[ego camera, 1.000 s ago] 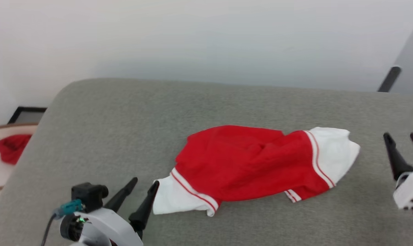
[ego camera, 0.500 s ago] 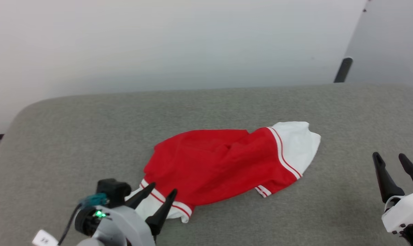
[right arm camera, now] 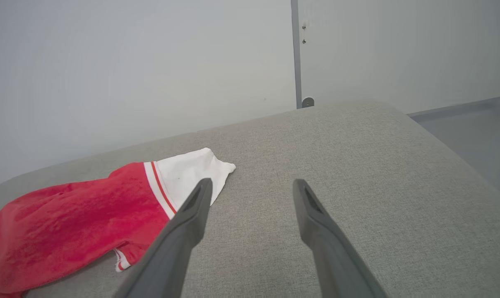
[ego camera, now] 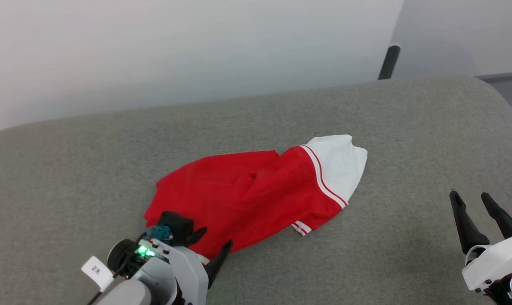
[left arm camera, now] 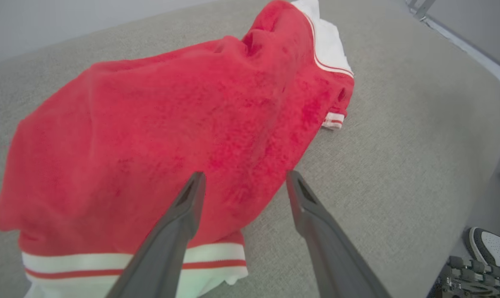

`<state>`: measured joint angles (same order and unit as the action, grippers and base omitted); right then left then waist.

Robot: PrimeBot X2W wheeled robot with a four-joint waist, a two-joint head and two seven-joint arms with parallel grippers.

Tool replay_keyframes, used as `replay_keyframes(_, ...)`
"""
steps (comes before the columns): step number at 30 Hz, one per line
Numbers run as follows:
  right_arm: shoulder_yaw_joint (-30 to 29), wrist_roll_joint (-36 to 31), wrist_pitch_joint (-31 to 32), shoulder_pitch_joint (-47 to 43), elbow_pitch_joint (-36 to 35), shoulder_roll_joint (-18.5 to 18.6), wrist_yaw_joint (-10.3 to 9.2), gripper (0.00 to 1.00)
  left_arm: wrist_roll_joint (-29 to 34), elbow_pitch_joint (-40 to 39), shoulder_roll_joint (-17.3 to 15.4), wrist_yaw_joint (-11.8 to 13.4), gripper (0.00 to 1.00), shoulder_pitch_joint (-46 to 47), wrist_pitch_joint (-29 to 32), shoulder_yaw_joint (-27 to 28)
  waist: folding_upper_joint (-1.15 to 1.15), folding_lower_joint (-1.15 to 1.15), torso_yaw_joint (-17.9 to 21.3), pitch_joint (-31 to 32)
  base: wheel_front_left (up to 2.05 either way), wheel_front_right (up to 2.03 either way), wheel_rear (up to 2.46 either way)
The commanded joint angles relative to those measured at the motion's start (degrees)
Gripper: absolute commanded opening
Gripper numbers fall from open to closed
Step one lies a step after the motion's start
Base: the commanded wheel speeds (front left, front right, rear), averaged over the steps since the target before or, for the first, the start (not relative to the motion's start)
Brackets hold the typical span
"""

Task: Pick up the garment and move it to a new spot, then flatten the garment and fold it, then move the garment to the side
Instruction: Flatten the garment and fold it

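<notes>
The garment (ego camera: 247, 195) lies crumpled near the centre of a grey fabric cushion (ego camera: 408, 127), one white sleeve (ego camera: 340, 163) pointing far-right. The left gripper (ego camera: 215, 238) sits at its near hem, jaws spread astride the cloth edge, clamping nothing. The right gripper (ego camera: 469, 195) hangs well apart to the right, jaws spread, empty. A pale wall (ego camera: 196, 51) and a dark post (ego camera: 388, 61) stand behind the cushion.

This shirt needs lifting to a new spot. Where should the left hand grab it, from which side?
Probably the near striped edge of the shirt, from the robot's side: it lies loose at the border, and the open left hand sits over it.
</notes>
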<state>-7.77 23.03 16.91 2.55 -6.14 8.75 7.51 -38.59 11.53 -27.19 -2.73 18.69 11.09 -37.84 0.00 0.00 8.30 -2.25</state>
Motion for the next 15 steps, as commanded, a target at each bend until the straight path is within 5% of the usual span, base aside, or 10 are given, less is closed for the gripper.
replay_keyframes(1, 0.1, -0.1, -0.2, -0.2, 0.0, -0.2, -0.04, 1.0, 0.8, 1.0, 0.1, 0.3, 1.0, 1.0, 0.1, -0.4, 0.0, 0.0, 1.2, -1.2, 0.0, 0.0, 0.0)
replay_keyframes(8, 0.5, -0.1, -0.3, 0.2, 0.3, -0.4, -0.04, 1.0, 3.3, 6.4, 0.6, 1.4, 1.0, 3.4, 0.2, -1.6, 0.0, 0.0, 2.5, -2.7, 0.0, 0.0, 0.0)
replay_keyframes(10, 0.6, 0.0, -0.5, 0.3, 0.4, -0.5, -0.04, 1.0, 3.7, 7.6, 0.7, 1.4, 0.49, 3.9, 0.2, -1.9, 0.0, 0.0, 2.7, -2.9, 0.0, 0.0, 0.0)
replay_keyframes(11, 0.6, 0.0, -0.6, 0.3, 0.5, -0.6, -0.04, 1.0, 3.8, 8.0, 0.8, 1.0, 0.33, 4.2, 0.1, -2.1, 0.0, 0.0, 2.7, -3.1, 0.0, 0.0, 0.0)
replay_keyframes(12, 0.7, 0.0, -0.7, 0.4, 0.5, -0.7, -0.04, 1.0, 4.0, 8.5, 0.8, 0.9, 0.0, 4.5, 0.0, -2.3, 0.0, 0.0, 2.7, -3.2, 0.0, 0.0, 0.0)
replay_keyframes(15, 0.8, 0.1, -0.8, 0.7, 0.7, -0.8, -0.04, 1.0, 4.2, 9.5, 1.1, 0.3, 0.0, 5.1, -0.3, -2.6, 0.0, 0.0, 2.6, -3.5, 0.0, 0.0, 0.0)
